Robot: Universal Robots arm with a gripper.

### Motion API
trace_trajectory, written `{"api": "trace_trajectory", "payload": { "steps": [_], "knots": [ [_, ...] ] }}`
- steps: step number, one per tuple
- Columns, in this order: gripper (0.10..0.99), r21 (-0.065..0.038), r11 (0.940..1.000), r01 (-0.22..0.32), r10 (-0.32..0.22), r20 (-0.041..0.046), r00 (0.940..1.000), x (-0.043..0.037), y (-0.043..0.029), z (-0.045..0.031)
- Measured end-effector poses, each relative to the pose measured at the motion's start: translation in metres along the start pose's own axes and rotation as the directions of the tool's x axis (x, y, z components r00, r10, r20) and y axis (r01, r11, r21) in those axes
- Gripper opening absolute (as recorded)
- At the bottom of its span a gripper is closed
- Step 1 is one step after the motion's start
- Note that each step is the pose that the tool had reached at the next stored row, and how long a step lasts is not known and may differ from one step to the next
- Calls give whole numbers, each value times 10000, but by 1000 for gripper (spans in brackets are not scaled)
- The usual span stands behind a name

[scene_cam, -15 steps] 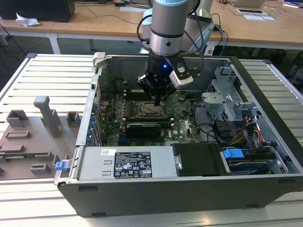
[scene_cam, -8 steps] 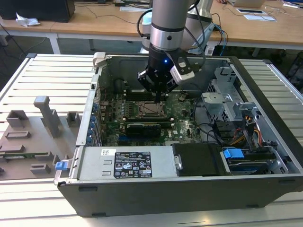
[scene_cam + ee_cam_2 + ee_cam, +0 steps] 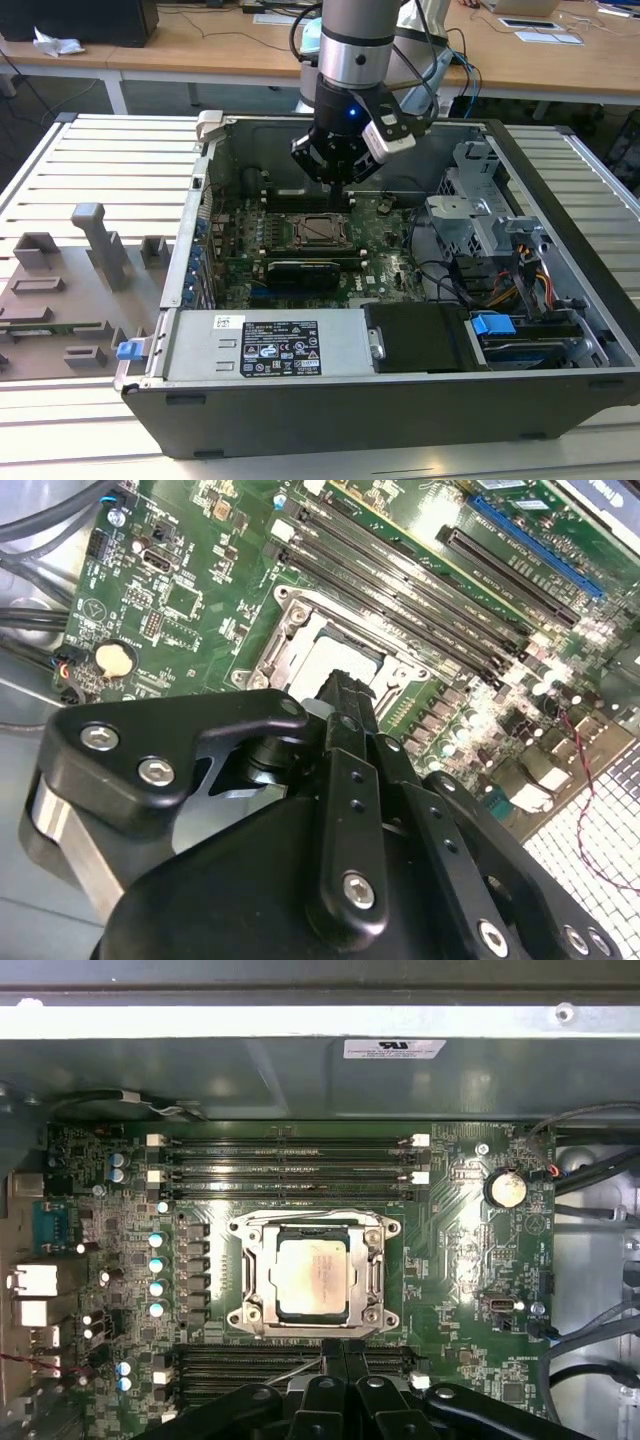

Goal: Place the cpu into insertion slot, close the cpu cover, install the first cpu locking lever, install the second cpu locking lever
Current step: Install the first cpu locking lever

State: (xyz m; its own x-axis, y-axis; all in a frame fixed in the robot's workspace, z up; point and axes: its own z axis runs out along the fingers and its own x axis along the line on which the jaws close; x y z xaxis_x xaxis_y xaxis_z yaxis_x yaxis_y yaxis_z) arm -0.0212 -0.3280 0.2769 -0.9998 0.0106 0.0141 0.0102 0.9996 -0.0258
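The cpu (image 3: 312,1278), a pale metal square, lies in the insertion slot (image 3: 243,1317) on the green board. The silvery cpu cover (image 3: 377,1275) lies flat around it, framing the chip in its window. In the first wrist view my gripper (image 3: 345,1346) is shut and holds nothing, its black fingertips just off the socket's edge over the lower row of memory slots. A thin metal rod (image 3: 297,1368) runs beside the fingertips. In the exterior view the gripper (image 3: 340,188) hangs inside the open case, just behind the socket (image 3: 322,232). The second wrist view has the fingertips (image 3: 345,685) over the socket's rim.
Memory slots (image 3: 290,1160) and a coin battery (image 3: 505,1188) flank the socket. A long black card (image 3: 305,268) lies in front of it. The power supply (image 3: 265,345), drive cage (image 3: 480,225) and cables (image 3: 470,290) crowd the case. A grey fixture plate (image 3: 70,290) lies outside on the exterior view's left.
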Motion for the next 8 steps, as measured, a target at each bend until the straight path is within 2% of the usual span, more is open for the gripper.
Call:
{"api": "trace_trajectory", "payload": {
  "steps": [8],
  "knots": [
    [106,1,10000,0,0,-1,10000,0,0,-3]
  ]
}}
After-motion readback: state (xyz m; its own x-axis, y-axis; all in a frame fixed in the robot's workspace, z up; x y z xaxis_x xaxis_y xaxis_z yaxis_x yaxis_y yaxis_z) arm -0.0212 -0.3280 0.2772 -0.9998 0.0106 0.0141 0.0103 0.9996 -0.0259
